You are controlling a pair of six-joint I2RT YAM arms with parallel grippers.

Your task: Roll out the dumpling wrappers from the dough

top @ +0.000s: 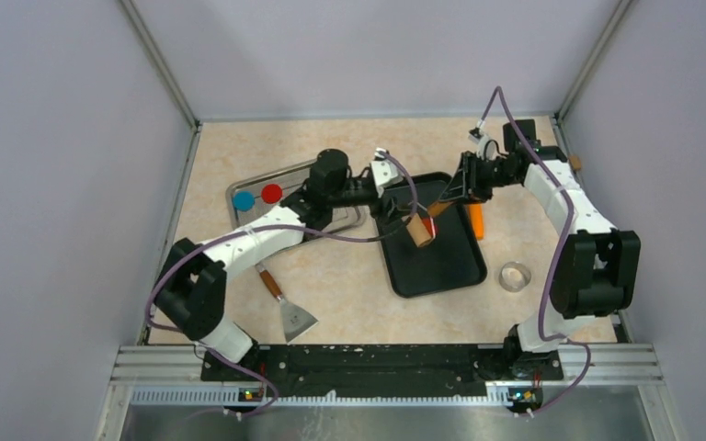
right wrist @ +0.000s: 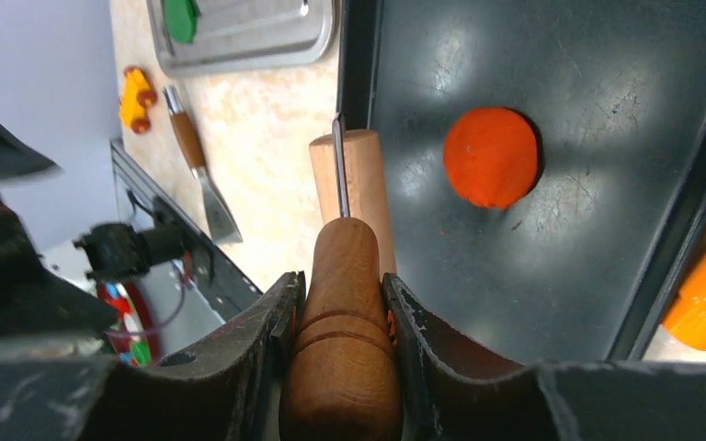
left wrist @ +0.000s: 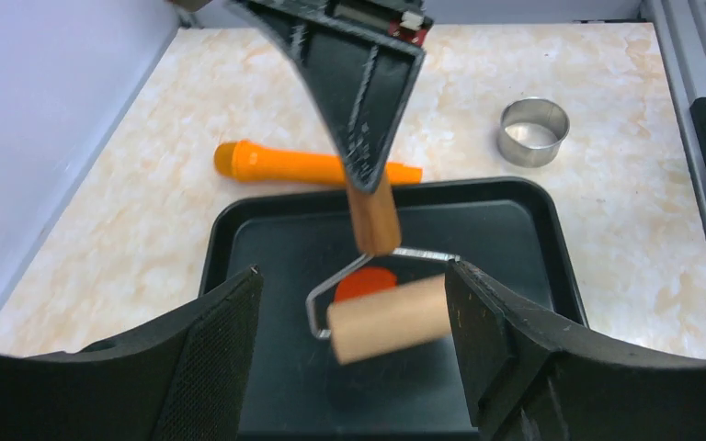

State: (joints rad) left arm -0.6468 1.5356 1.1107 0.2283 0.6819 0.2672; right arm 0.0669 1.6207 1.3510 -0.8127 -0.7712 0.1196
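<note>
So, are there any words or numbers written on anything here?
No readable text anywhere.
The black tray, wooden roller, metal ring and steel tray carry no writing.
A colourful patch in the right wrist view is too blurred to read.

My left arm and right arm wear white shells, black joints, looping purple cables; left tool and right tool are matte black.
</note>
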